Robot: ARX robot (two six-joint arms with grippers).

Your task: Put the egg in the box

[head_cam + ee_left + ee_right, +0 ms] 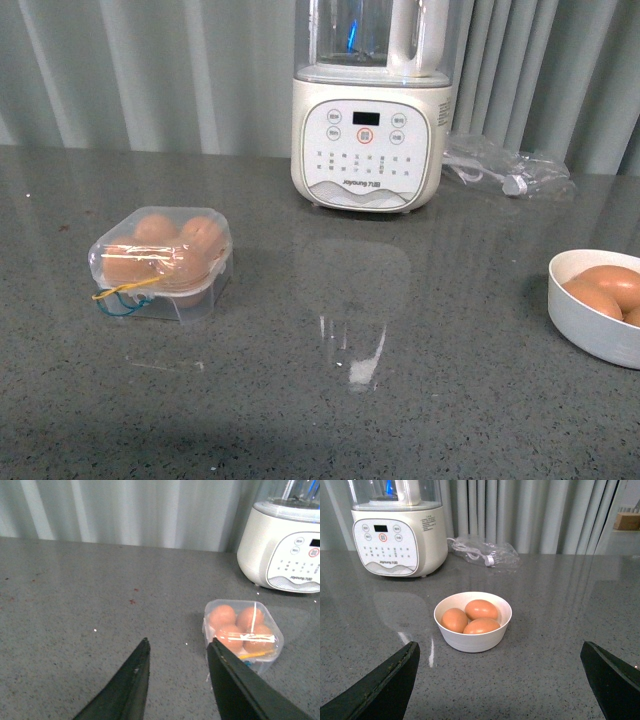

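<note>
Left gripper [177, 647]: two dark, tapering pointed fingers. Right gripper [500, 652]: two matte black, pointed fingers.

box [160, 265] left, blender [373, 110] behind, bowl [598, 305] right

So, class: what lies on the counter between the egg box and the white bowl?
Only bare grey counter separates the box from the bowl, per the front view.

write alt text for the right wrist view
A white bowl holding three brown eggs sits on a grey countertop, framed by the right gripper's two dark, wide-open fingers. Behind stand a cream blender and a clear plastic bag.
</note>
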